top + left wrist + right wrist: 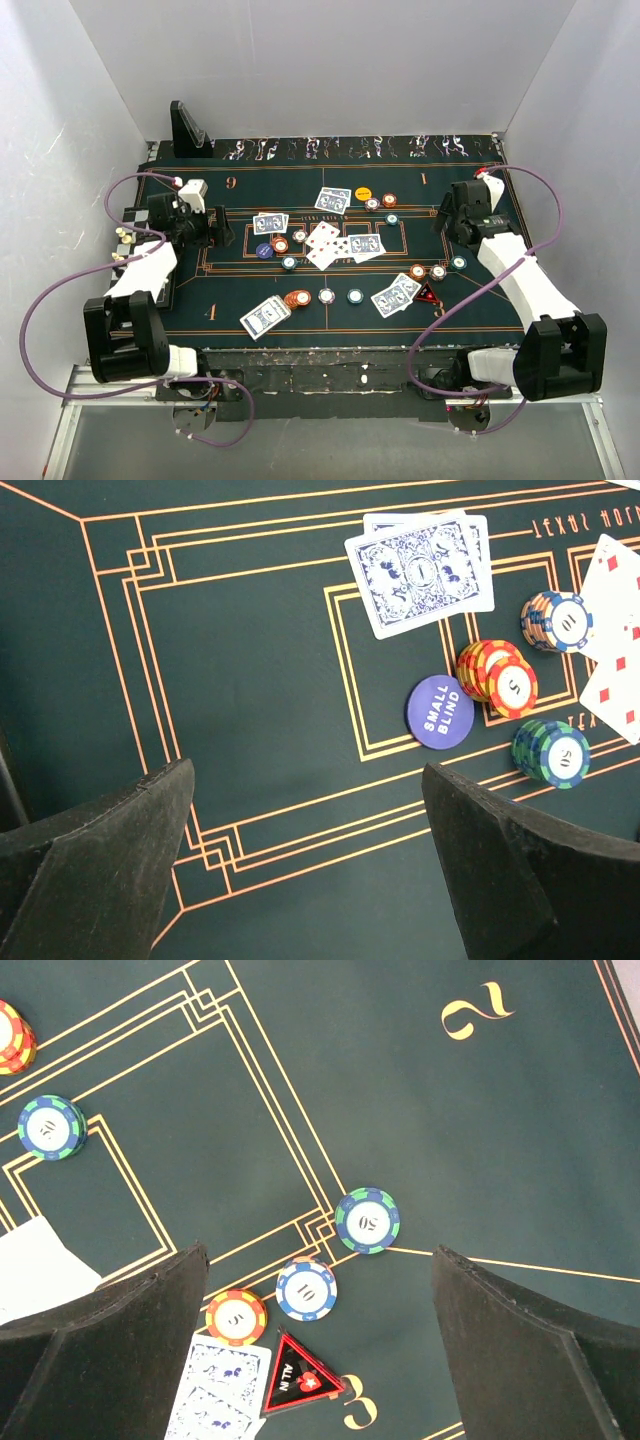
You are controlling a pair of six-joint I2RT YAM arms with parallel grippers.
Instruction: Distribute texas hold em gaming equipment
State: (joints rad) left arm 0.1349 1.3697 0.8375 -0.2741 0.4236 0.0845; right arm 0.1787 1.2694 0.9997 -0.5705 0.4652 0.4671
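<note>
A blue-backed card deck lies on the green mat at the front left [265,317], and blue-backed card pairs at the front right [396,295], back [333,200] and left centre [270,222]. Face-up cards [325,245] lie in the middle. Chips sit in small groups beside them. My left gripper [207,226] is open and empty above the mat, left of the blue "small blind" disc [439,712], an orange chip stack [498,675] and a card pair [420,570]. My right gripper [450,215] is open and empty above the "10" chip [306,1289], the "50" chip [367,1220], the "5" chip [236,1317] and the red triangular marker [300,1380].
A yellow disc [363,193] lies at the back centre. A black stand [190,130] is at the back left corner. A black-and-white patterned strip [350,148] runs along the mat's far edge. White walls close in three sides. Purple cables loop beside both arms.
</note>
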